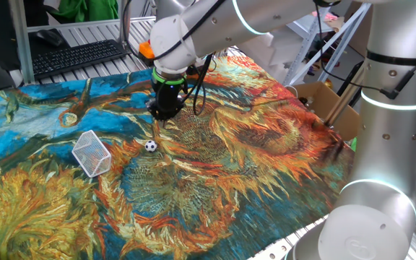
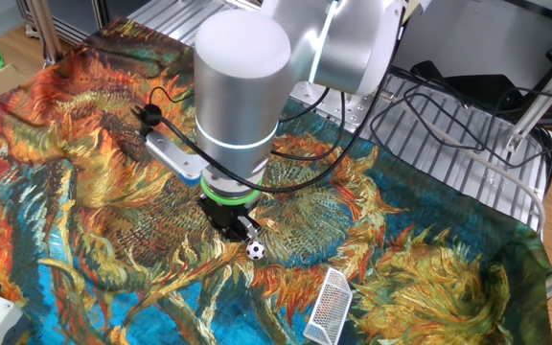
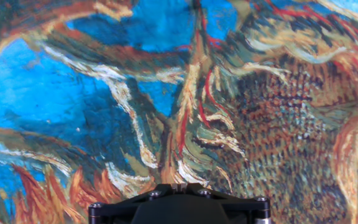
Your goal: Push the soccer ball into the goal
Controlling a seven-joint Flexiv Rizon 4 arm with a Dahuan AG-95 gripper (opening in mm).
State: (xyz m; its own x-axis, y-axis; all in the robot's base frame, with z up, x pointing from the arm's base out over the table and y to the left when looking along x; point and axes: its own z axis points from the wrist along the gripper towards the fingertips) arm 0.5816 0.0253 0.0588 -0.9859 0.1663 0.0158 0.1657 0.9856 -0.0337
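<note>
In one fixed view, the gripper (image 1: 160, 120) hangs low over the painted cloth on the counter (image 1: 215, 180), with the soccer ball (image 1: 151, 146) just below and slightly left of its tip in the picture. The goal (image 1: 92, 153) lies farther left, so ball sits between tool and cage.

In the other fixed view, the soccer ball (image 2: 256, 251) rests just beside the gripper (image 2: 245, 230), toward the goal (image 2: 330, 305) at lower right; a push along that line looks the likely course. The jaws appear closed and hold nothing.

The hand view shows only cloth and the black gripper body; neither ball nor goal appears.
</note>
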